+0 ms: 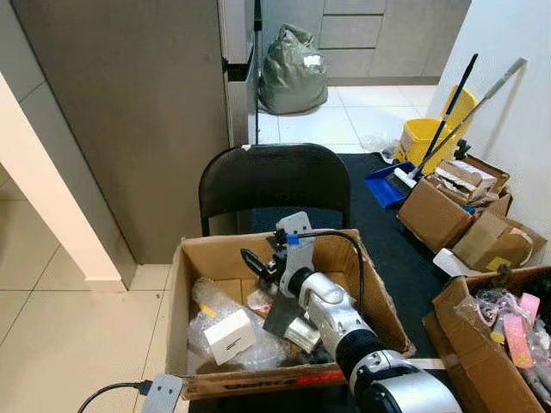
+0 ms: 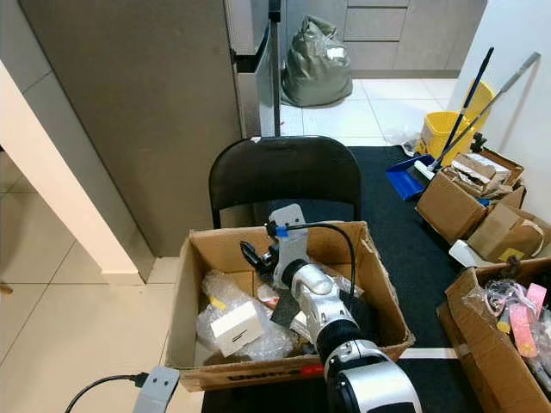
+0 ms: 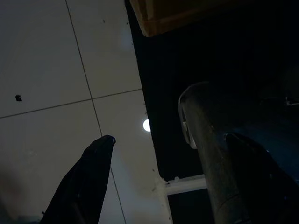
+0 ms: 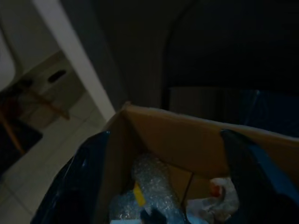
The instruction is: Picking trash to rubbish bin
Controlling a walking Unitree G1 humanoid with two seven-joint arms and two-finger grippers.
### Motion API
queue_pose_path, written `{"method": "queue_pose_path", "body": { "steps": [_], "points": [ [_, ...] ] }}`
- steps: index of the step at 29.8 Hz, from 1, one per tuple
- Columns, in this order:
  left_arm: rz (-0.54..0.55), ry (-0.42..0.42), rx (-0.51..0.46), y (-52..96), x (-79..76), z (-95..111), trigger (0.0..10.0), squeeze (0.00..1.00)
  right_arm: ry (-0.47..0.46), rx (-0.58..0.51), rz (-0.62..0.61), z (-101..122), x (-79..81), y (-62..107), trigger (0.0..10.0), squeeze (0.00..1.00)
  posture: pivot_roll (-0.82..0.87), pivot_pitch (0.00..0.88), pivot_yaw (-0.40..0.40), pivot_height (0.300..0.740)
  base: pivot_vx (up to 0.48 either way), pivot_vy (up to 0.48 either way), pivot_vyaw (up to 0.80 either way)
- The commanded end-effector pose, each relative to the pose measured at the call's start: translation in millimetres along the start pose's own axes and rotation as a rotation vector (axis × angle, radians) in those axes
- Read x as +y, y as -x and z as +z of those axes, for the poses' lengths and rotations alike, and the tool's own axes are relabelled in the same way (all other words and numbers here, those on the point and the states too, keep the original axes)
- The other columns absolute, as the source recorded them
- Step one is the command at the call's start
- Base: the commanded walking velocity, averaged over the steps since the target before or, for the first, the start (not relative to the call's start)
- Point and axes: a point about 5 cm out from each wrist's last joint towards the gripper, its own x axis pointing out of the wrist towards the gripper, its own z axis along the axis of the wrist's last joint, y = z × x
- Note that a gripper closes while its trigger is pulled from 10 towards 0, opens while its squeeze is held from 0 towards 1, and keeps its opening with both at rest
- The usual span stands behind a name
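An open cardboard box (image 1: 191, 258) on the floor in front of me holds trash: crumpled bubble wrap (image 1: 212, 303), a small white carton (image 1: 230, 337) and scraps of wrapper. My right arm reaches down into the box, and my right gripper (image 1: 252, 262) hovers over the far middle of it, just above the contents. The right wrist view has its two black fingers (image 4: 79, 182) spread wide with bubble wrap (image 4: 152, 184) below and nothing between them. My left gripper (image 3: 170, 136) hangs idle over the floor tiles, open and empty.
A black chair (image 1: 274, 185) stands right behind the box. A tied green rubbish bag (image 1: 293, 73) sits far back by the cabinets. To the right are a yellow mop bucket (image 1: 426, 138), a blue dustpan (image 1: 385, 183) and several cardboard boxes (image 1: 435, 215). My left wrist's grey camera mount with cable (image 1: 162, 391) shows front left.
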Motion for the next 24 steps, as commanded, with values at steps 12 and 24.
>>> {"method": "queue_pose_path", "body": {
  "steps": [12, 24],
  "points": [
    [-0.027, -0.036, 0.065, 0.4, -5.3, -11.2, 10.0, 0.0, -0.346, -0.056, 0.196, -18.4, -43.1, 50.3, 10.0, 0.0, 0.02, 0.031, 0.051, 0.74, -0.09, 0.0, 0.0],
    [-0.025, -0.079, 0.063, -0.5, -3.9, -5.3, 10.0, 0.0, -0.551, -0.052, 0.374, -53.6, -34.5, 92.1, 10.0, 0.0, -0.01, 0.021, 0.07, 0.74, -0.439, 0.0, 0.0]
  ]
}}
